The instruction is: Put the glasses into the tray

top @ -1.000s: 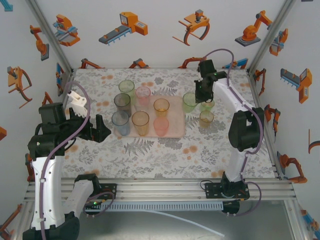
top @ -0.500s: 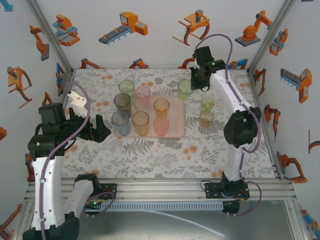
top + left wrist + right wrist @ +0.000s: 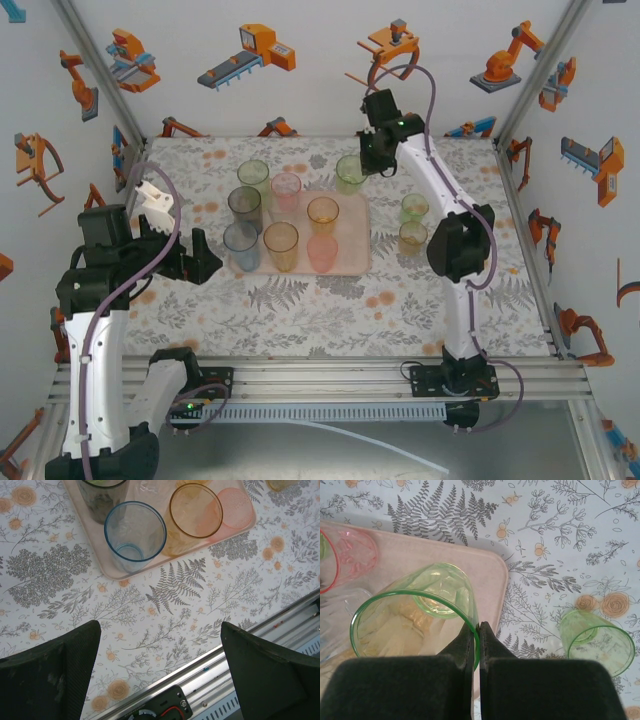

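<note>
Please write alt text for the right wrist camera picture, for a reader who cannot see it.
The right claw pinches the rim of a green glass, holding it over a corner of the pale pink tray. A pink glass stands on the tray at the left, and a second green glass stands on the floral table at the right.
</note>
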{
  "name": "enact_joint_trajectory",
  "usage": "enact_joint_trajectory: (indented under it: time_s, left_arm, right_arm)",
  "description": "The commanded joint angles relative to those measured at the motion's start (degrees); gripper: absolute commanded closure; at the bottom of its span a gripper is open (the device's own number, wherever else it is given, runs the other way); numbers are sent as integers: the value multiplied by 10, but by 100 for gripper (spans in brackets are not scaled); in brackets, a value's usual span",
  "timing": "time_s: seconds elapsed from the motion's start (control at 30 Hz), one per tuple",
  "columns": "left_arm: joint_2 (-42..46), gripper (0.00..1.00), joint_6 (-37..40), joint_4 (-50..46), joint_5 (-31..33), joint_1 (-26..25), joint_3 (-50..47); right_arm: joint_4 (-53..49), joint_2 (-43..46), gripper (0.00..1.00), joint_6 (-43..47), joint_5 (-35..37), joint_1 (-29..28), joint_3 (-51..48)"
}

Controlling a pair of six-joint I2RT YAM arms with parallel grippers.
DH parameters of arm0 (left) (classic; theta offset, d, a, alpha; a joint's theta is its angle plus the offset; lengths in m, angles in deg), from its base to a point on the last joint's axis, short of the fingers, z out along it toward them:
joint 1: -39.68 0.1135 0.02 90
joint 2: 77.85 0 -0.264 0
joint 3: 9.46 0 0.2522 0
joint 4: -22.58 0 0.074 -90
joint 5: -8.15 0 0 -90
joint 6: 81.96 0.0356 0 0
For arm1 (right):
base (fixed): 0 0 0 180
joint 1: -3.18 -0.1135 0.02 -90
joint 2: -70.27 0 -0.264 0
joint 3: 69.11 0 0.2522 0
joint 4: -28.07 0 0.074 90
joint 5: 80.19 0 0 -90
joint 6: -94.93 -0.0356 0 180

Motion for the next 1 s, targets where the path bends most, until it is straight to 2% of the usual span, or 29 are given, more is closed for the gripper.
enact_joint_trajectory:
  time_s: [0.0, 0.97]
  left_arm:
    - [1, 3, -11, 9, -14, 4, 3]
    - [14, 3, -13, 11, -22, 9, -8]
  right_arm:
    - [13, -5, 99, -12, 15, -6, 25]
    - [65, -47, 98, -13, 58, -52, 48]
